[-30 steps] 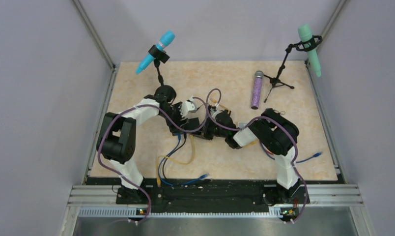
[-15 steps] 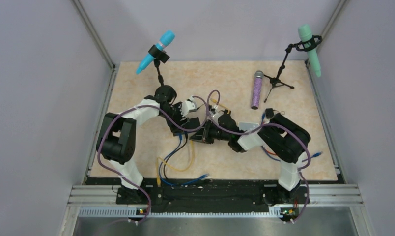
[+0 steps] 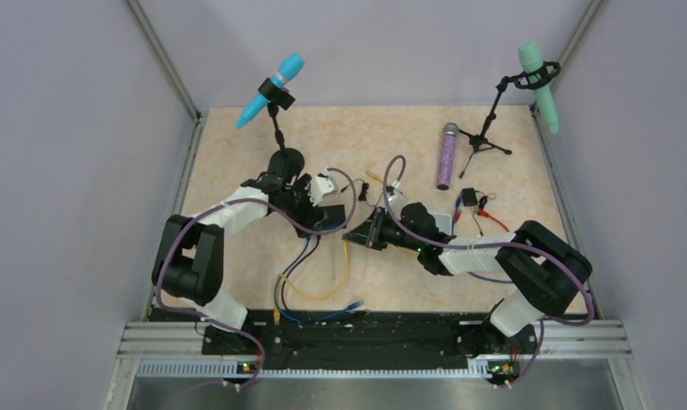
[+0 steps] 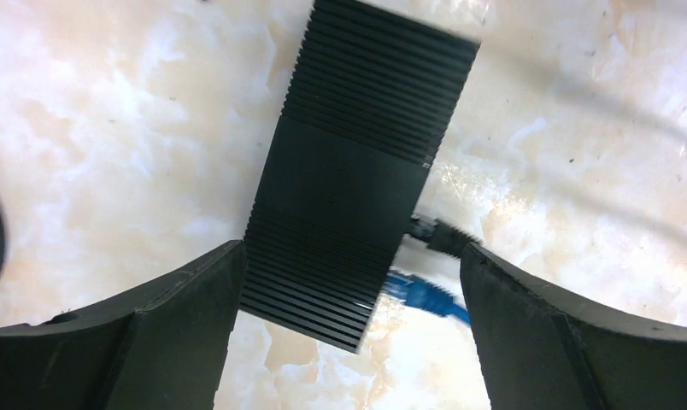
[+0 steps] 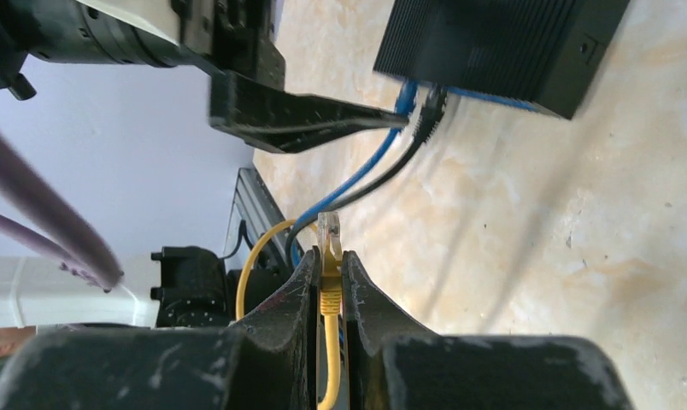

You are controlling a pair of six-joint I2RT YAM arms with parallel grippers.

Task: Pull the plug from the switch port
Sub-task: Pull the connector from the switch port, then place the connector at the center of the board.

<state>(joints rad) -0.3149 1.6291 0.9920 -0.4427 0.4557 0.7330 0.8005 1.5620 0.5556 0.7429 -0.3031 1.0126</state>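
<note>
the right gripper (image 5: 327, 263) has its jaws pinched narrow on the clear-tipped yellow cable plug (image 5: 328, 232). from where i stand that plug is out of its port, with open air between it and the flat black ribbed switch box (image 5: 494, 43). the box lies on the marbled beige tabletop (image 4: 109, 128), up at one o'clock in the right wrist view. the left gripper (image 4: 350, 256) stands wide open astride the near end of the switch and holds nothing. whether its seven o'clock finger brushes the box edge i can't tell.

a thin blue cable (image 5: 366, 162) and a thin black cable (image 5: 391, 175) sit in ports on the switch's side and trail off toward seven o'clock, just beside the yellow lead.

so i'd judge the pull itself done, and what's left is getting the plug clear cleanly:

- draw it back along the line it points, away from the port face rather than sideways.
- hold the pinch firm on the boot so the plug doesn't twist between the pads.
- carry it low and off to the bare side of the table — the yellow lead loops close to the other two and could drag them, or the unheld switch, along with it.
- open the jaws only once the plug rests on the table.
</note>
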